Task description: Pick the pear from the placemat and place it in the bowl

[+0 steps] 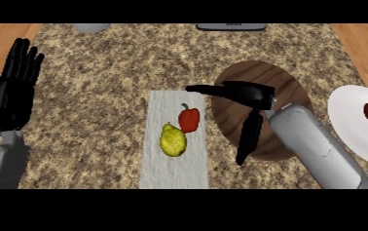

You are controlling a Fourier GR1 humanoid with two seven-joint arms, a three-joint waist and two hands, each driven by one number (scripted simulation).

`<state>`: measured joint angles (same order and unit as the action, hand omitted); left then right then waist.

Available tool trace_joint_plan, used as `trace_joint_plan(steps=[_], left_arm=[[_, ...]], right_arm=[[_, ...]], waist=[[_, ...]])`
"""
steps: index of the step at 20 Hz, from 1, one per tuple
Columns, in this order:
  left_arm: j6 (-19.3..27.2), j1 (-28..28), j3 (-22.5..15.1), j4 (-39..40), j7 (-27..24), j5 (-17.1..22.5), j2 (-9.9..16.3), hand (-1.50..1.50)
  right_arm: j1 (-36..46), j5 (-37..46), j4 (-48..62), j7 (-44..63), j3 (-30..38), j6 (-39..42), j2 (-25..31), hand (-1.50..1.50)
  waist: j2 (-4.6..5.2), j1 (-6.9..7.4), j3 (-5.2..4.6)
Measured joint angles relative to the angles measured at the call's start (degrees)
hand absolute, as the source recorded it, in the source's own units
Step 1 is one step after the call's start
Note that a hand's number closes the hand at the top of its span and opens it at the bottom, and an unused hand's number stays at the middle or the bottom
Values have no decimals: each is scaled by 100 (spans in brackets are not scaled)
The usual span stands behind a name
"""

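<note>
A yellow-green pear (173, 141) lies on the pale grey placemat (174, 169) in the middle of the counter. A red bell pepper (189, 119) sits just above and right of it, touching it. The brown wooden bowl (277, 81) stands to the right of the placemat. My right hand (248, 94) hovers over the bowl's left side, open, fingers stretched left toward the placemat and thumb pointing down. It holds nothing and stays apart from the pear. My left hand (18, 86) rests open at the left edge, fingers up.
A white plate (348, 115) with something dark red on it shows at the right edge. A grey object (91, 28) and a dark flat object (230, 27) sit at the counter's far edge. Wooden floor borders the granite top at both upper corners.
</note>
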<state>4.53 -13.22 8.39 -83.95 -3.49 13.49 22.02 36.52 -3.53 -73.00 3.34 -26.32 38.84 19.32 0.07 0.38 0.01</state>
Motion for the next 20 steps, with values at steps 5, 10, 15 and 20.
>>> trace_joint_plan(steps=[5,10,15,20], left_arm=[[-9,-105,47,-35,162,-101,-36,0],[-11,-87,65,-103,183,-200,-137,0],[-84,21,99,-181,175,-271,-238,0],[-153,-53,217,-184,248,-300,-219,0]], right_arm=[[-61,522,381,-80,29,-15,-551,-150],[-94,1260,1025,-487,-46,-265,-1038,-150],[-46,1755,1552,-963,148,-368,-1305,-150],[-147,2181,1874,-1484,189,-532,-1601,-150]], waist=[[-2,-7,0],[1,4,0],[1,4,0],[0,-5,0]])
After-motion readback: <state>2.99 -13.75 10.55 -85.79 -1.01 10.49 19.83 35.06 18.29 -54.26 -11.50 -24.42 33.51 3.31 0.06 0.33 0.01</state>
